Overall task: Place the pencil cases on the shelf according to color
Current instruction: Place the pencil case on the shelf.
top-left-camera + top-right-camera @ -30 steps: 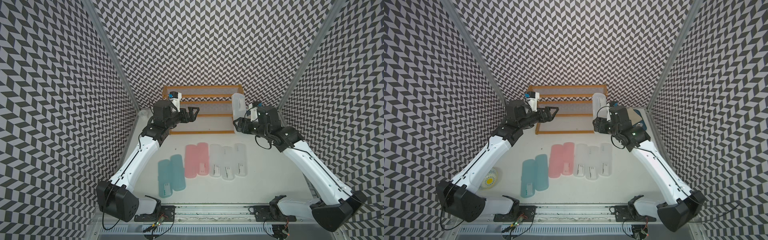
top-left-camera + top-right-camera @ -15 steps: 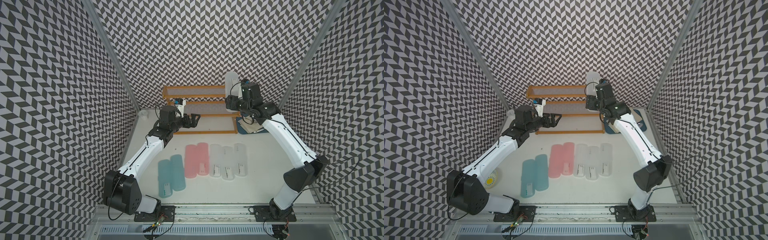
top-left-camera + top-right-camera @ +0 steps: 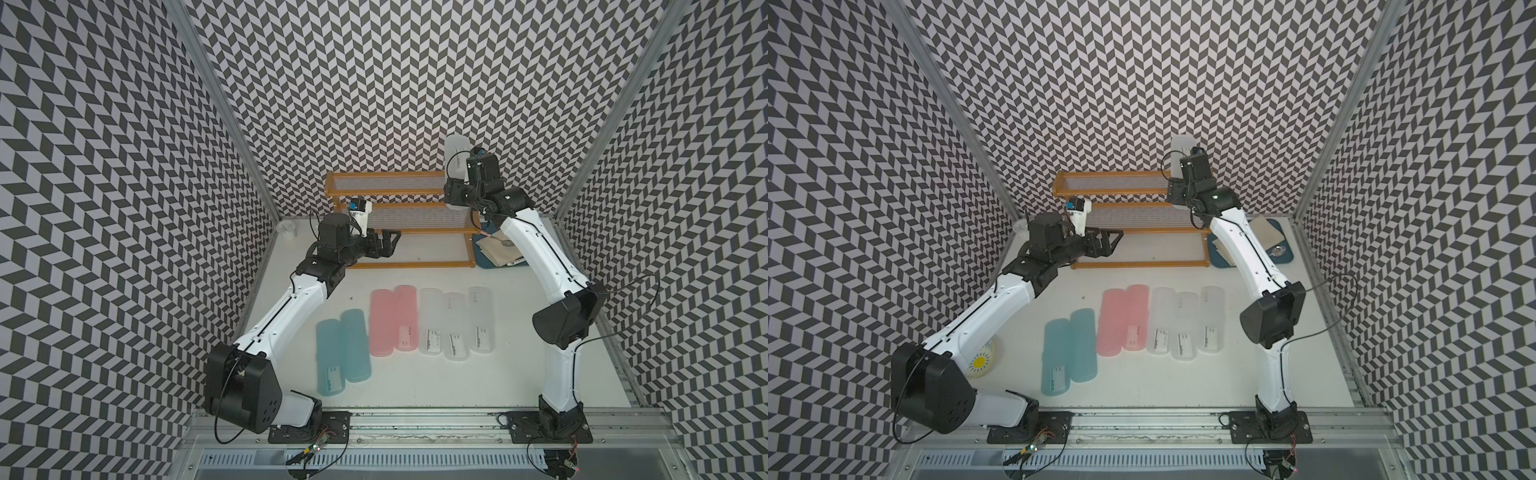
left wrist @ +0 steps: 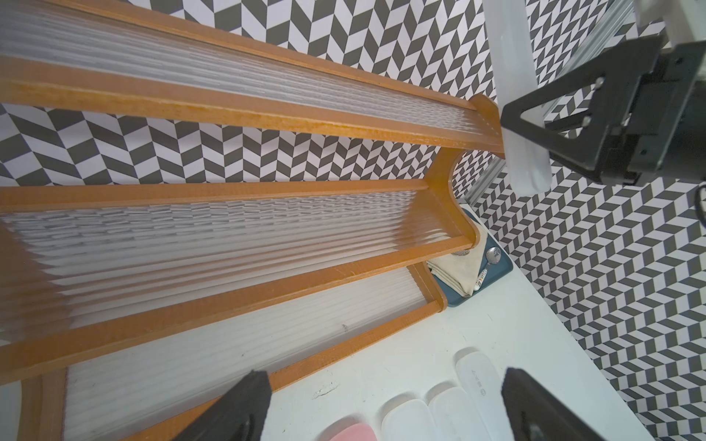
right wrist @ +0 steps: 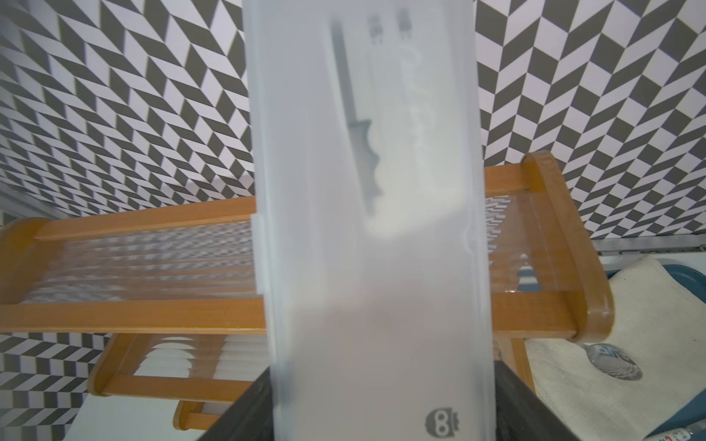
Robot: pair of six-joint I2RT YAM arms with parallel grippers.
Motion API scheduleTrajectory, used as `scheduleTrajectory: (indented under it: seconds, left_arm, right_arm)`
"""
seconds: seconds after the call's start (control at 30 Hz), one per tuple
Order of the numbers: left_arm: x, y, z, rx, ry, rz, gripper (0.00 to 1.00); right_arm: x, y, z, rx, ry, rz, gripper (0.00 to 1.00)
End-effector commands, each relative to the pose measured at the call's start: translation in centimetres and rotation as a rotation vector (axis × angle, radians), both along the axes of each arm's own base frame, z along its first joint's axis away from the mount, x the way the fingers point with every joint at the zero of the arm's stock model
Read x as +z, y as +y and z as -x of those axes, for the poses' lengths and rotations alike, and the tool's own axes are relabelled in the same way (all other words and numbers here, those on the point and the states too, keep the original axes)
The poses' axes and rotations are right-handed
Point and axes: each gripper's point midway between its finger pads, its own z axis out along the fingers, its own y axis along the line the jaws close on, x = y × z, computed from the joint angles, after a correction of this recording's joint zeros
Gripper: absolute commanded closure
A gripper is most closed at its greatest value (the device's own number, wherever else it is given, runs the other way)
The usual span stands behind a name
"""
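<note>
The shelf (image 3: 411,263), orange wood with pale ribbed tiers, is bare. The right gripper (image 3: 454,192) pinches one frosted case (image 3: 456,156) upright beside the top tier's right end. The left gripper (image 3: 388,243) hovers near the bottom tier's left end, fingers spread. On the table (image 3: 415,382) lie seven more: two teal cases (image 3: 353,345), two pink cases (image 3: 382,322), three white cases (image 3: 455,324), smooth round-ended translucent plastic.
</note>
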Motion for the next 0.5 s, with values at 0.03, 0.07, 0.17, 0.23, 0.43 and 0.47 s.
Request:
scheduleTrajectory:
  seconds: [0.03,0.07,0.17,0.23,0.43,0.47]
  left_arm:
    - [1.2,0.0,0.8,-0.014,-0.038,0.013,0.00]
    - [1.2,0.0,0.8,-0.014,-0.038,0.015,0.00]
    - [1.2,0.0,0.9,-0.014,-0.041,0.015,0.00]
    - [0.9,0.1,1.0,-0.011,-0.040,0.007,0.01]
    - [0.4,-0.1,0.8,-0.014,-0.032,0.004,0.00]
    - [0.2,-0.1,0.8,-0.018,-0.027,0.003,0.00]
  right_arm:
    - [1.3,-1.1,-1.2,-0.028,-0.055,-0.004,0.22]
    - [0.8,-1.2,-1.5,-0.025,-0.044,-0.008,0.21]
    - [-0.1,-1.7,-2.1,-0.019,-0.023,-0.015,0.21]
    - [-0.3,-2.1,-2.3,-0.023,-0.016,-0.016,0.20]
    - [-0.3,-2.8,-2.3,-0.010,-0.007,-0.026,0.14]
    - [-0.3,-2.8,-2.4,-0.006,-0.006,-0.032,0.14]
